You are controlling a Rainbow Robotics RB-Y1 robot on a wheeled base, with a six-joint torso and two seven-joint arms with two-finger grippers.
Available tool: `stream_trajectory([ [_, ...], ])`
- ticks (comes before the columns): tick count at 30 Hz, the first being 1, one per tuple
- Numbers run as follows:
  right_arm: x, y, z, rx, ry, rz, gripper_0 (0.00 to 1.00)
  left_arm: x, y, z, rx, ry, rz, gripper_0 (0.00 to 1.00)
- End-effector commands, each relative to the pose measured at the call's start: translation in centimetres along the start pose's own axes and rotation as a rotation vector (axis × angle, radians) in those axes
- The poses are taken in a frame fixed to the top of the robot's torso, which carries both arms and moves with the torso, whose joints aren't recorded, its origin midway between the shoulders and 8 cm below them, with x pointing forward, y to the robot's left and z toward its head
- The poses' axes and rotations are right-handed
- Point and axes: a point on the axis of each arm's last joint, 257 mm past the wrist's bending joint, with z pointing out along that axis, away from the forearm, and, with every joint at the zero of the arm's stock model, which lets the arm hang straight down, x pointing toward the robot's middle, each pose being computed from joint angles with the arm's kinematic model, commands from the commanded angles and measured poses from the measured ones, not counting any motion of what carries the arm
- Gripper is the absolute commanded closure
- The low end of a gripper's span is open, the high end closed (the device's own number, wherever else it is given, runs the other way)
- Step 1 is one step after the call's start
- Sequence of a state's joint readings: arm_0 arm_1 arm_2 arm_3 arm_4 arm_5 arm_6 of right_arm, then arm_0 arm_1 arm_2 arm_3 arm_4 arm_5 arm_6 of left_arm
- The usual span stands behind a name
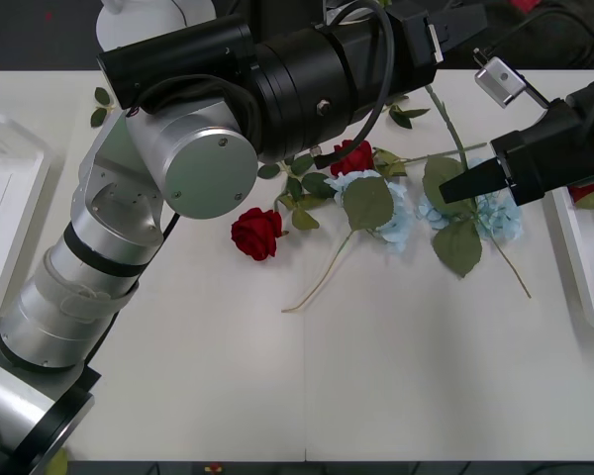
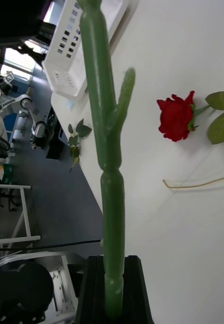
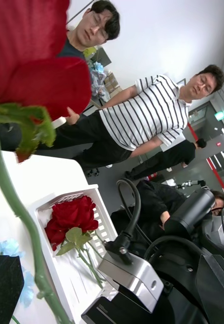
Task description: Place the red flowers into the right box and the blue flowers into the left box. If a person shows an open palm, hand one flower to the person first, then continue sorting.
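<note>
A red rose (image 3: 36, 55) stands upright in the air, and its green stem (image 2: 109, 152) is pinched low down by my right gripper (image 2: 112, 291). In the front view that gripper (image 1: 450, 186) sits over the blue flowers (image 1: 381, 213), with the stem (image 1: 447, 124) rising toward my left gripper (image 1: 455, 25). One black left finger (image 3: 5, 288) stands apart from the stem; that gripper looks open. Two more red flowers (image 1: 257, 234) (image 1: 354, 156) lie on the table. A second blue cluster (image 1: 495, 216) lies beside the right box (image 1: 579, 267). The left box (image 1: 5, 198) is at the far left.
The right box (image 3: 99, 230) holds several red roses (image 3: 71, 217). My left arm (image 1: 208, 129) reaches across the back of the table above the flowers. Loose leaf sprigs (image 1: 101, 104) lie at the far left edge. A long bare stem (image 1: 322, 277) trails toward the table's middle.
</note>
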State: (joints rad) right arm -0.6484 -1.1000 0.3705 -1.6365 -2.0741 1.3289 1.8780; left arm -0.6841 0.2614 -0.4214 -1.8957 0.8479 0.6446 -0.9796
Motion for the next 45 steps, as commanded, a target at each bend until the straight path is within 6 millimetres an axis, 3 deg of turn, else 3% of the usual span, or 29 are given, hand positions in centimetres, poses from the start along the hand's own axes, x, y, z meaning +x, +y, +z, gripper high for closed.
stream_trajectory([
  [1,-1.1,-0.6,-1.5,0.072,0.017,0.041,1.00,0.3,-1.8,0.4,0.038,-0.008,0.003,0.00],
  [7,0.8,-5.9,-5.4,0.270,0.087,0.089,1.00,0.3,-1.8,0.4,0.038,-0.008,0.003,0.00],
  [9,1.8,-8.2,-7.3,0.350,0.114,0.113,1.00,0.2,0.0,-0.1,0.006,-0.013,-0.009,0.00],
  [10,2.4,-9.5,-8.4,0.397,0.129,0.127,1.00,-0.9,0.3,-0.6,0.000,-0.035,0.001,0.00],
  [12,3.1,-11.0,-10.0,0.455,0.144,0.142,1.00,-1.3,0.6,-0.9,-0.008,-0.037,0.010,0.00],
  [18,5.5,-15.7,-17.3,0.691,0.183,0.199,1.00,-2.8,2.2,-2.0,-0.043,-0.054,0.038,0.00],
  [22,7.7,-18.4,-23.2,0.857,0.209,0.252,1.00,-3.5,5.5,-2.6,-0.113,-0.055,0.067,0.00],
  [26,9.8,-20.2,-27.3,0.963,0.229,0.305,1.00,-4.2,8.1,-2.7,-0.169,-0.048,0.093,0.00],
  [32,13.6,-23.2,-35.7,1.137,0.238,0.359,1.00,-5.4,11.9,-3.1,-0.247,-0.036,0.105,0.00],
  [35,15.7,-24.1,-38.4,1.176,0.255,0.360,1.00,-5.7,13.4,-3.2,-0.275,-0.033,0.085,0.00],
  [37,16.1,-24.3,-38.9,1.184,0.260,0.362,1.00,-5.6,13.7,-3.2,-0.281,-0.031,0.077,0.00],
  [38,18.2,-24.8,-40.8,1.218,0.297,0.365,1.00,-5.6,15.3,-3.5,-0.308,-0.027,0.051,0.00],
  [41,20.7,-25.5,-42.2,1.252,0.352,0.356,1.00,-5.3,16.8,-3.9,-0.329,-0.021,-0.007,0.00],
  [42,20.7,-25.5,-42.2,1.252,0.352,0.356,1.00,-5.3,16.8,-3.9,-0.329,-0.021,-0.007,0.00],
  [44,23.7,-26.2,-42.2,1.266,0.407,0.380,1.00,-4.7,17.0,-3.9,-0.311,-0.026,-0.206,0.00],
  [45,23.7,-26.2,-42.2,1.266,0.407,0.380,1.00,-4.7,17.0,-3.9,-0.311,-0.026,-0.206,0.00],
])
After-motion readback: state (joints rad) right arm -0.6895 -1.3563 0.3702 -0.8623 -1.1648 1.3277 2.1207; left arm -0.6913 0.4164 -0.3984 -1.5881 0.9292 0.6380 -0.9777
